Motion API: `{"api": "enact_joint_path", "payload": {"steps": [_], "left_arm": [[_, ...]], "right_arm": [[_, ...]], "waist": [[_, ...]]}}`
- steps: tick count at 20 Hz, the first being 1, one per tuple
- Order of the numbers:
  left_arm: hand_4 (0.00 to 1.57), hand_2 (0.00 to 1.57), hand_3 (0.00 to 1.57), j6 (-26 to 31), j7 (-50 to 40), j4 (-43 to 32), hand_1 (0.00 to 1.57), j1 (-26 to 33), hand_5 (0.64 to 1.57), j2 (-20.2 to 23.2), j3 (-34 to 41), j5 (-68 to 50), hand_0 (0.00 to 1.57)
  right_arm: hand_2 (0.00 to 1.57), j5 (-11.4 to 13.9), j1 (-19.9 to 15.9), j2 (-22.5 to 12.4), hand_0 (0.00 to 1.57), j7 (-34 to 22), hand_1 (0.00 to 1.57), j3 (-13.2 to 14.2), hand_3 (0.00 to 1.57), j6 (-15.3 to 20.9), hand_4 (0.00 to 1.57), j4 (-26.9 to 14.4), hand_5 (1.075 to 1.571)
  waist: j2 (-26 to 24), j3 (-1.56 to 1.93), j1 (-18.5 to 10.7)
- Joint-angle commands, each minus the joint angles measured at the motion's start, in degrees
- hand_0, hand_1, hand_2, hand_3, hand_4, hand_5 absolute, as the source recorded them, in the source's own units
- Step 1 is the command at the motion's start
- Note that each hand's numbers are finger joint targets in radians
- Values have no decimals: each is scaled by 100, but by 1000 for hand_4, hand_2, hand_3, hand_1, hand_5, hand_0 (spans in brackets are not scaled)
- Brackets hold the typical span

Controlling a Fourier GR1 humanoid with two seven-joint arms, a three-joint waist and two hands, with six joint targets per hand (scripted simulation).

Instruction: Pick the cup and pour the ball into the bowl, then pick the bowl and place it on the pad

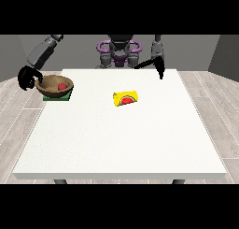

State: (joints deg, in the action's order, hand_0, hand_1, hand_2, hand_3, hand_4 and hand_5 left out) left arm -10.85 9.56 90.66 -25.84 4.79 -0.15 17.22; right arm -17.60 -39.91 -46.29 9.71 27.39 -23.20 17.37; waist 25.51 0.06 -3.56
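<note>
A wooden bowl (54,86) is held tilted over a green pad (58,97) at the table's left edge, with a red ball (61,86) inside it. The hand at the view's left (27,77) sits just left of the bowl, its fingers curled round the bowl's rim. A yellow cup (126,98) with a watermelon picture lies on its side near the table's middle. The hand at the view's right (160,68) hangs over the table's far edge, fingers pointing down, holding nothing.
The white table (121,139) spreads wide in front of the cup. The robot's torso (118,53) stands behind the far edge. Wooden floor surrounds the table.
</note>
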Motion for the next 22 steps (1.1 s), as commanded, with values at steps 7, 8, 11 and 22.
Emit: {"api": "enact_joint_path", "payload": {"steps": [7, 8, 11, 22], "left_arm": [[0, 0, 0, 120, 312, -54, 0, 24, 1565, 124, 200, -200, 0], [0, 0, 0, 171, -166, 152, 0, -114, 1565, 99, 112, -157, 0], [0, 0, 0, 73, -254, 653, 0, 146, 1565, -33, -126, -8, 0], [0, 0, 0, 126, -168, 438, 0, 205, 1569, -34, -88, -38, 0]], "right_arm": [[1571, 497, 235, 6, 1571, 154, 1571, -446, 1318, 192, 654, 76, 1552], [1571, 432, 166, -116, 1571, -130, 1571, -329, 1571, 461, 588, -124, 1535], [473, 596, 50, -584, 751, -123, 751, -355, 739, 745, 0, -144, 1514], [325, 653, -239, -672, 0, -449, 0, -417, 238, 819, 0, 8, 1495]], "waist": [[210, -3, 9], [62, 0, 45], [222, 4, -143], [-80, -5, 26]]}}
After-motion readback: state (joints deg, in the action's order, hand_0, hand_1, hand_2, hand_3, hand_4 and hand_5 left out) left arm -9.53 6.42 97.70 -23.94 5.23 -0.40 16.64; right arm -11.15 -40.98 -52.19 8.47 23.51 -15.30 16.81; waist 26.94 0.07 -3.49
